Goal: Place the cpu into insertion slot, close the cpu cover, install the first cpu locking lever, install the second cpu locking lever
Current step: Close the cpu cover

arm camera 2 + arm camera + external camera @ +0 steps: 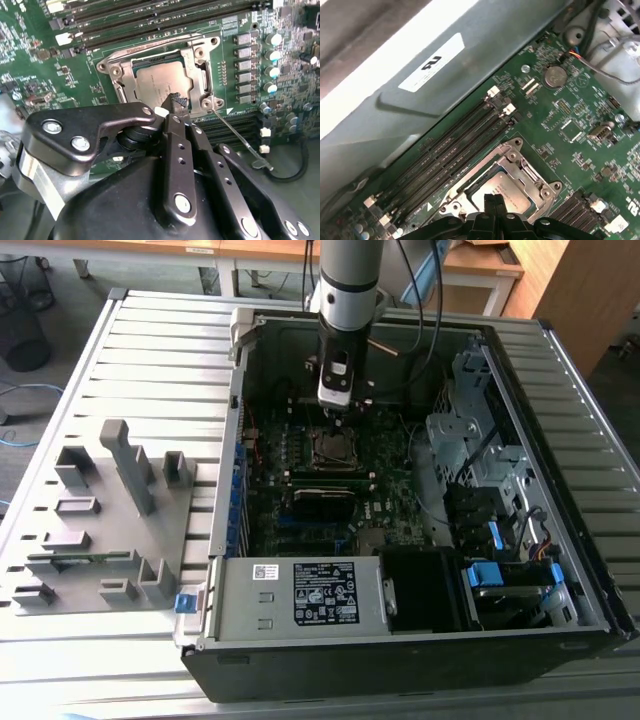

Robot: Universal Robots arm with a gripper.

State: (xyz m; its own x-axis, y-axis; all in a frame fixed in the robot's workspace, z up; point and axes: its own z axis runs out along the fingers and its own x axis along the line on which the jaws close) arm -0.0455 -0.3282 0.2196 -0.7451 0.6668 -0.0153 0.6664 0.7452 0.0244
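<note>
**Item: arm [350, 280] and end effector [334, 408].** My arm stands upright and reaches straight down into the open computer case [560, 440]. The wrist is vertical over the green motherboard [390, 490]. My end effector [174, 101] has its fingers drawn together and nothing gripped between them. The tip hangs just over one edge of the socket.

**Item: cpu [155, 86].** It is seated in the insertion slot [121, 92] and lies flat with the grey metal top facing up. It is square, with no long axis and its edges parallel to the socket's. In the exterior view it sits at 6 o'clock from my end effector, close beneath it.

**Item: cpu cover [192, 56].** It lies flat around the chip, which shows through its window.

**Item: locking lever [240, 137].** This thin silver rod has its long axis running outward from a socket corner. Its hooked end lies clear of the frame.

**Item: grey fixture [110, 510].** It rests on the worktop [150, 360] at 9 o'clock from the case.
</note>
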